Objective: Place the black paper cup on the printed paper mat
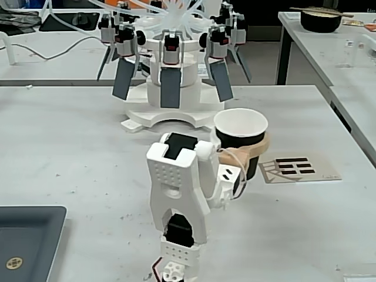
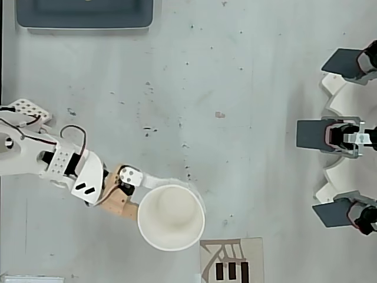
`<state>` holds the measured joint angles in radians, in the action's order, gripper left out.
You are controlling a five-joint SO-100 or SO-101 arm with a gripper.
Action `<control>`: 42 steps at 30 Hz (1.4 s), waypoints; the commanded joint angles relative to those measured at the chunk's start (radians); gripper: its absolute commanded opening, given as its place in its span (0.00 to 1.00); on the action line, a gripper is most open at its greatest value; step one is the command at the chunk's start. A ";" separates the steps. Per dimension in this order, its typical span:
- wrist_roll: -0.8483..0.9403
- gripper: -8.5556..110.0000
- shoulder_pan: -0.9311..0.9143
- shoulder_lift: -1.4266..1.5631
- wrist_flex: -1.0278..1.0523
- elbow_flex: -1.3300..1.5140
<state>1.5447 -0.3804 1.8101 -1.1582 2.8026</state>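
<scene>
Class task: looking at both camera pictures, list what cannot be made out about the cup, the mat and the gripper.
- Tapered black paper cup: base hidden by the gripper in the fixed view; black wall unseen overhead.
- Pale printed paper mat: cut off by the overhead view's bottom edge.
- Whether the cup is lifted: unclear in both.

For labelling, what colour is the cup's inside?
White, clearest in the overhead view: the black paper cup.

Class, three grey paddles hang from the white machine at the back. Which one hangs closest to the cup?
The right-hand paddle in the fixed view: it hangs just above the cup held in the pincer; the middle paddle and left paddle hang farther left.
</scene>
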 commanded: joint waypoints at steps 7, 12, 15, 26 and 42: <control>-0.009 0.16 -0.087 -0.181 0.034 -0.281; -0.014 0.16 -0.117 -0.304 0.066 -0.445; -0.015 0.16 -0.127 -0.379 0.092 -0.557; -0.020 0.16 -0.172 -0.647 0.202 -0.956; -0.034 0.16 -0.186 -0.985 0.342 -1.451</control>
<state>1.5202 -0.5568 0.8330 -0.8207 1.4312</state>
